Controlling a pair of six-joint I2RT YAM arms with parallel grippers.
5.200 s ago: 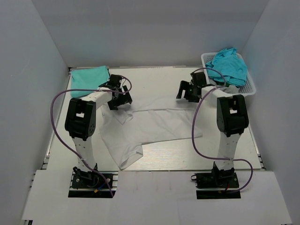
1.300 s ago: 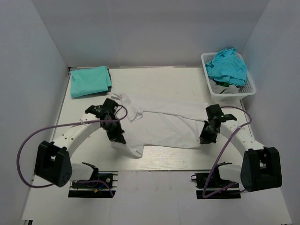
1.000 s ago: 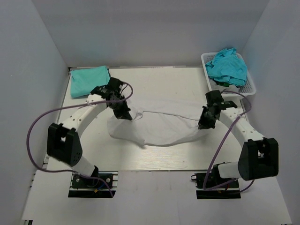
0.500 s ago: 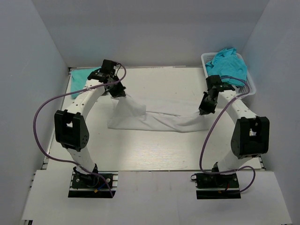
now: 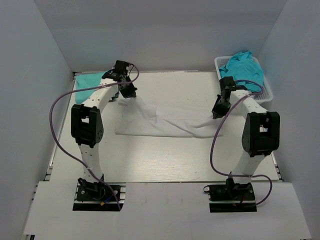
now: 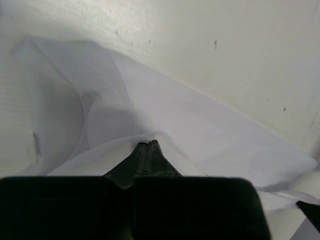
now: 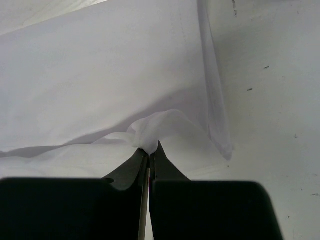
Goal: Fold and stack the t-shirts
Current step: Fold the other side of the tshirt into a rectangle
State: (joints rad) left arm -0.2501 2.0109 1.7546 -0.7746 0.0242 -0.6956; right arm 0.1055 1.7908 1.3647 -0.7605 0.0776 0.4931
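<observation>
**Overhead and wrist views, read near to far.** The left arm base [image 5: 97, 192] and right arm base [image 5: 232, 194] sit at the near edge of the pale surface [image 5: 165, 160]. A purple cable [image 5: 54, 112] loops out from the left arm, and both arms reach toward the far half.

The white t-shirt [image 5: 160, 124] lies across the middle of the surface as a wide band. Its near edge rests flat, and its 2 ends are drawn up toward the hands.

- **Left hand:** The left hand [image 5: 130, 92] is at the far-left end of the cloth. In the left wrist view its fingers [image 6: 149, 150] meet at the tips, closed on a pinch of white fabric that drapes around them.
- **Right hand:** The right hand [image 5: 216, 114] is at the right end. In the right wrist view its fingers [image 7: 150, 155] are likewise closed, with a small bunch of the shirt clamped between the tips.

Between the 2 hands the cloth sags in soft folds.

A folded teal t-shirt [image 5: 87, 81] lies flat at the far-left corner, partly hidden behind the left arm. At the far-right corner a white lattice basket [image 5: 268, 94] holds crumpled teal t-shirts [image 5: 243, 70] heaped above its rim, well apart from the white t-shirt.
</observation>
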